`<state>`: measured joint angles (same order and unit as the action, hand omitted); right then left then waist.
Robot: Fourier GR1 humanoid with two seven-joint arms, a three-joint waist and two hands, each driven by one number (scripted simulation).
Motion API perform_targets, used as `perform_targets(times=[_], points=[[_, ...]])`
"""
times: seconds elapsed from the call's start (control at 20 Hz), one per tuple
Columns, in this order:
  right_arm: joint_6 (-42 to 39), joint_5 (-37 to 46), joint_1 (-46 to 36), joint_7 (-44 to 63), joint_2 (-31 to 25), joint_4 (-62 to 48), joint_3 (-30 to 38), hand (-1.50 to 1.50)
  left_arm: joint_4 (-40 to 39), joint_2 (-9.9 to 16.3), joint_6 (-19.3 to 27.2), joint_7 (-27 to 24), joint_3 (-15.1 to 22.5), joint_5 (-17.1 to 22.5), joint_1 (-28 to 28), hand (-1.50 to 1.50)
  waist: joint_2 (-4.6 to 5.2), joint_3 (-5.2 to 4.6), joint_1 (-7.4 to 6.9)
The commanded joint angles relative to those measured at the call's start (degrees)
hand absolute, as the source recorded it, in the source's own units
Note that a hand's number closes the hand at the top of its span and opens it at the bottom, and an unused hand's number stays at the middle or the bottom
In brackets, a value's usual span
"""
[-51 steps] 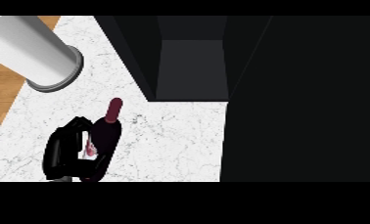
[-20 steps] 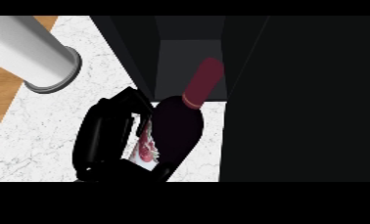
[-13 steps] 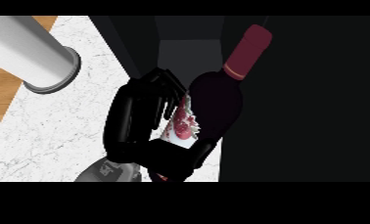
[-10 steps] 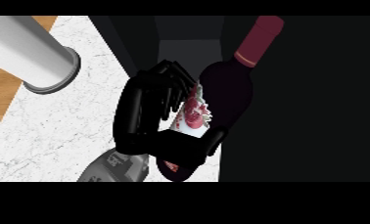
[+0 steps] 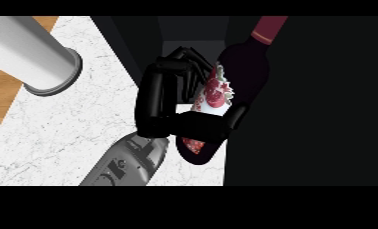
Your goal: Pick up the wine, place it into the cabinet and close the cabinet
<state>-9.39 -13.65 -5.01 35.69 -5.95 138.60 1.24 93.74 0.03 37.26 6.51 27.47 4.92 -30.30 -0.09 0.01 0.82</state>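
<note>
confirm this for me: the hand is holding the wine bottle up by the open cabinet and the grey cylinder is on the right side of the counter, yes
Not quite. In the head view the grey cylinder stands at the left of the counter, not the right. The rest holds: the hand curls round the wine bottle at the open cabinet.

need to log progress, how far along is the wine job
Pick-up looks done: the wine bottle is off the marble counter, with one hand curled round it. In hand: carrying it at the open cabinet. Left: setting it inside and closing the cabinet. Which hand this is cannot be told.
</note>
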Motion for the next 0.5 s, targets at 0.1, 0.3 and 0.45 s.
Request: perform_targets(times=[0.1,0.3,0.45], points=[[-0.36,-7.85,-0.47,3.15,-2.11,6.83,4.53,-1.5,-5.75,-0.03,3.46,-5.46,1.88,2.61,-1.39,1.5,0.06,-0.01,0.05],[-2.05,-3.45,4.69,-1.71,0.61,6.15,1.59,-1.5,-7.07,-0.03,5.8,-7.43,2.56,7.03,-0.78,1.5,0.07,0.0,0.05],[-2.53,-4.4,5.5,-1.13,0.07,6.53,1.75,-1.5,-7.61,-0.03,7.14,-10.87,4.1,9.53,-0.96,1.5,0.05,0.0,0.07]])
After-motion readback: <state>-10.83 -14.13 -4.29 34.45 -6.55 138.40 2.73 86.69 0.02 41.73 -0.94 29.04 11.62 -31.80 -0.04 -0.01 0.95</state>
